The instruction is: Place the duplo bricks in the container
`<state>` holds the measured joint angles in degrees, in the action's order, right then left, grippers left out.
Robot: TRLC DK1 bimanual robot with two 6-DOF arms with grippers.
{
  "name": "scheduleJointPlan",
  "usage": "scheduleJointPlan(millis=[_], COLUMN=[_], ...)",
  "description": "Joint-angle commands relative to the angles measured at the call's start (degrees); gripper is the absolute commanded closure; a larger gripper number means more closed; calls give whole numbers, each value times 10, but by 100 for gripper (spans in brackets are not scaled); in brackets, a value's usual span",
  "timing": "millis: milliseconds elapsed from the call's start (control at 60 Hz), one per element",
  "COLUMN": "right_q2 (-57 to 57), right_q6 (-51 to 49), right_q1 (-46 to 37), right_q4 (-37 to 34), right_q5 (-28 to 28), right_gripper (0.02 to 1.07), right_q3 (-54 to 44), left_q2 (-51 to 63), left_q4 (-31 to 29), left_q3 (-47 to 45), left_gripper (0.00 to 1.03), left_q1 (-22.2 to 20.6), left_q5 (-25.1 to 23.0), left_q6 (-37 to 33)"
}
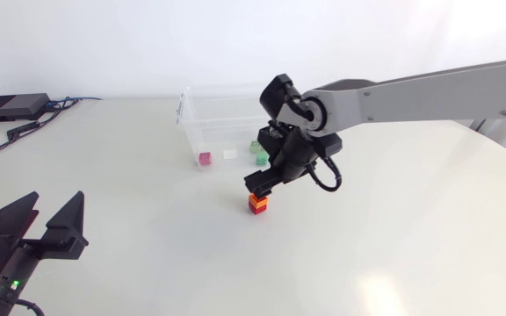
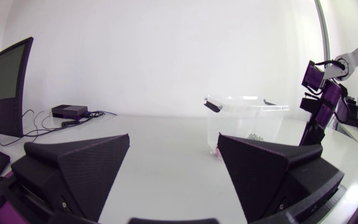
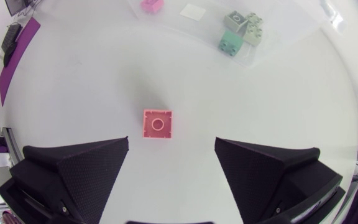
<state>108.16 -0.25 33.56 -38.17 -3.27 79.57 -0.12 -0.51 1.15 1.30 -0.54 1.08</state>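
Right arm's black pincer [image 3: 171, 140], spread wide and empty, hangs straight above a small square red plastic brick [image 3: 158, 124] lying on the table; clear plastic container [image 1: 184, 118] just beyond.

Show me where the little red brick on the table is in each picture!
Head view: the red brick sits on the table under the right pincer, near the clear container.
Left wrist view: I cannot find it.
Right wrist view: the red brick lies just ahead of the gap between the pincer's open fingers.
Shared landmark: the clear container shows in all three views.
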Motion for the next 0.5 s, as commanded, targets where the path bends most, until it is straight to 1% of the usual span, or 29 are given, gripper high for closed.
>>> scheduleJointPlan(millis=[0, 50, 150, 400, 433, 450, 483], right_q2=[35, 54, 84, 145, 150, 154, 158], right_q6=[-6, -1, 3, 3, 3, 2, 2], right_q1=[7, 9, 15, 23, 24, 26, 27], right_q4=[-17, -33, -41, -42, -42, -42, -42], right_q5=[11, 14, 26, 37, 37, 37, 38], right_gripper=[7, 7, 7, 7, 8, 10, 12], right_q3=[36, 55, 78, 106, 108, 110, 110], left_q2=[-5, -5, -5, -5, -4, -5, -4], left_q4=[-3, -3, -3, -3, -3, -3, -3], left_q3=[-10, -10, -10, -10, -10, -10, -10], left_gripper=[4, 4, 4, 4, 4, 4, 4], left_q1=[-2, -2, -2, -2, -2, -2, -2], left_q5=[3, 4, 4, 3, 4, 4, 4], left_q6=[-5, -5, -5, -5, -5, -5, -5])
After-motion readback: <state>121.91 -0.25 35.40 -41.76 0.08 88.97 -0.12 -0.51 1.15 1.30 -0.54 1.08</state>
